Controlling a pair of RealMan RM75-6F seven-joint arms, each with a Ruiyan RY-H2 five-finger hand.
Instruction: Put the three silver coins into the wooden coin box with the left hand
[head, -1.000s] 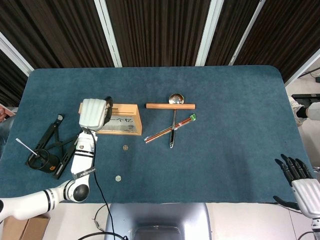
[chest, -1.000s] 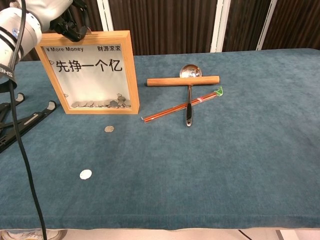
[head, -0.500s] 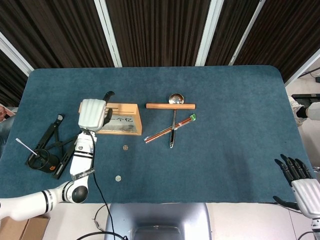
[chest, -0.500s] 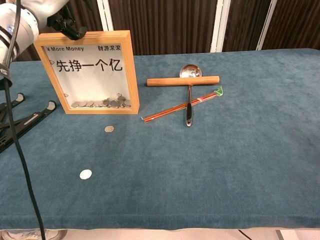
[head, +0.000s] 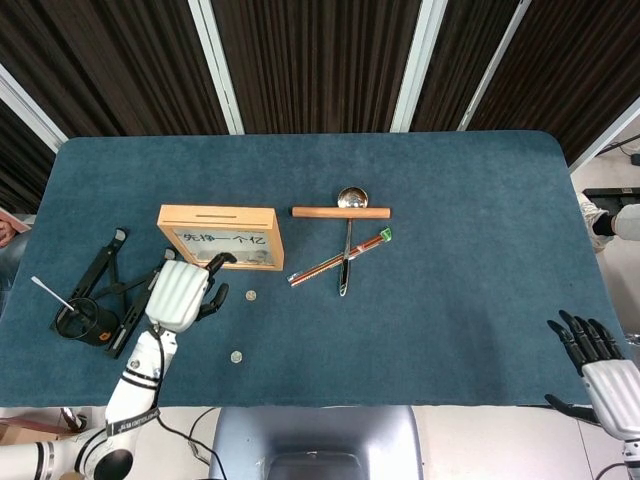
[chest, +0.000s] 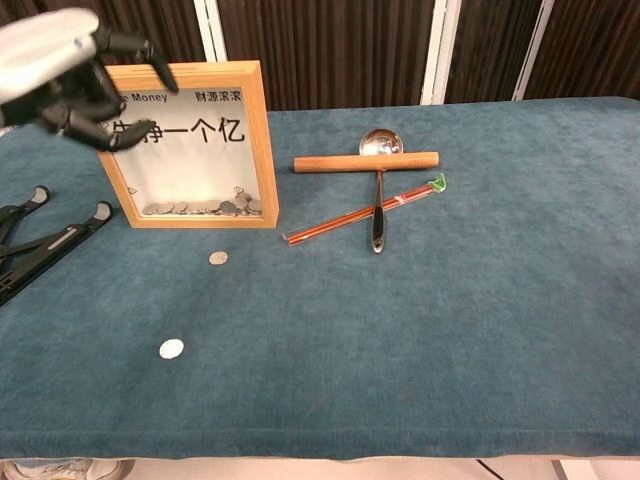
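The wooden coin box (head: 220, 236) stands upright left of centre, its glass front (chest: 190, 145) facing me and several coins heaped at its bottom. Two silver coins lie on the blue cloth in front of it: one close to the box (head: 251, 296) (chest: 218, 258), one nearer the front edge (head: 236, 356) (chest: 172, 348). My left hand (head: 183, 293) (chest: 75, 80) hovers in front of the box's left part, fingers apart, with nothing seen in it. My right hand (head: 590, 350) hovers at the table's near right corner, fingers spread and empty.
A wooden rod (head: 340, 212), a metal spoon (head: 347, 245) and red chopsticks (head: 340, 259) lie right of the box. A black folding stand (head: 100, 285) and a black cup holding a white stick (head: 75, 320) sit at the left edge.
My left hand has drawn back from over the box's top slot toward the near side and now hangs in front of the box. Both coins on the cloth stay put.
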